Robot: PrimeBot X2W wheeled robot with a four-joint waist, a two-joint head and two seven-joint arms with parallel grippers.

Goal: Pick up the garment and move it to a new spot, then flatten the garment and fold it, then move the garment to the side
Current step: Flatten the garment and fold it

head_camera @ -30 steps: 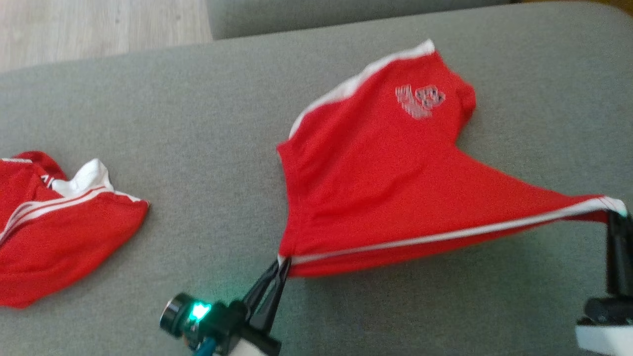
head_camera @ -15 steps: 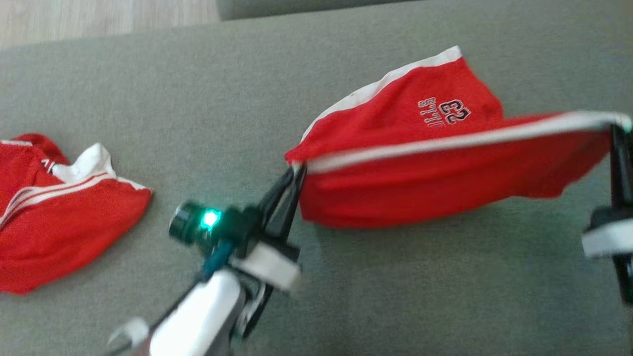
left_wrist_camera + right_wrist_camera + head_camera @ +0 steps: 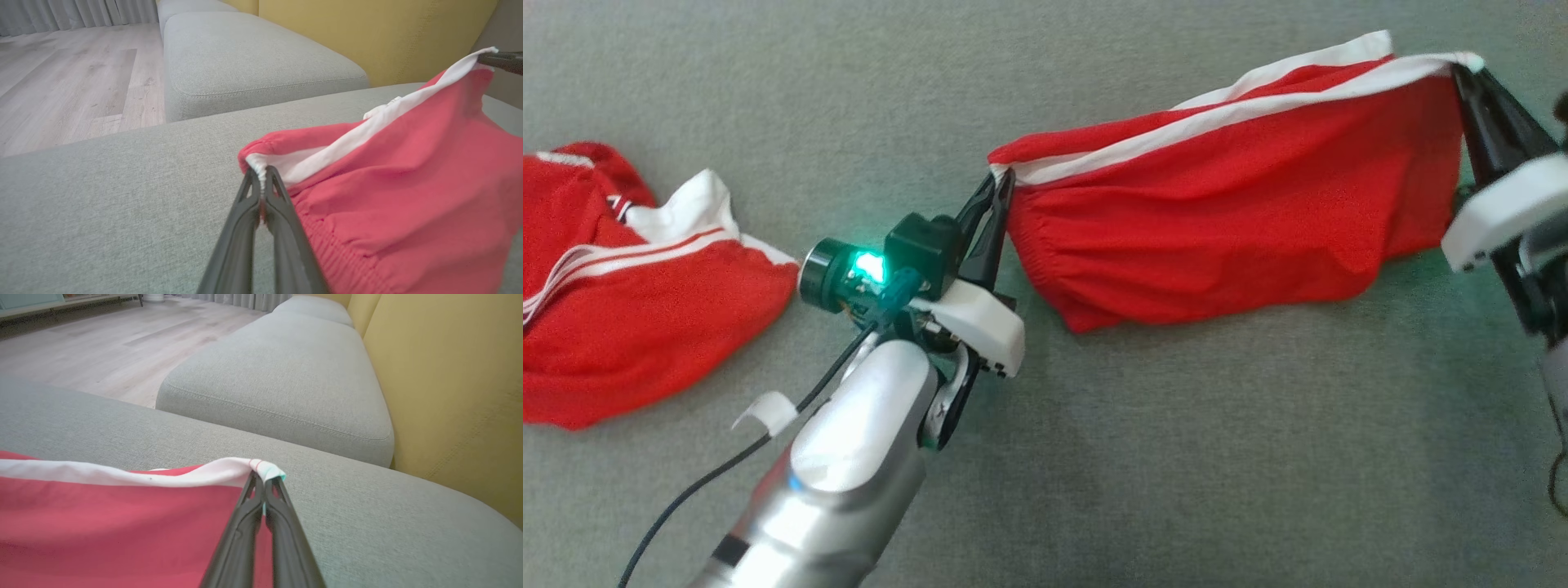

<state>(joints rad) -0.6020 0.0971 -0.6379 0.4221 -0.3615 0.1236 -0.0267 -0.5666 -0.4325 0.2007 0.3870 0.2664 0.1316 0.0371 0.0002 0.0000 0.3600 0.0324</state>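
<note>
- Left gripper (image 3: 1003,181), mid-frame, is pinched shut on one corner of the shorts (image 3: 1225,196).
- Right gripper (image 3: 1462,73), upper right, clamps the other corner.
- The white band runs taut between them, and the cloth hangs below over the cushion (image 3: 1176,449).

- Head view: high above, looking steeply down on the grey fabric sofa seat (image 3: 1176,457).
- Left wrist view: low, close behind its own dark fingers (image 3: 235,245), facing across the seat toward a pale wooden floor (image 3: 61,81) (yellow backrest (image 3: 367,32) at upper right).
- Right wrist view: equally low, facing likewise.
- All three share the red garment with a white band (image 3: 1225,196).
</note>
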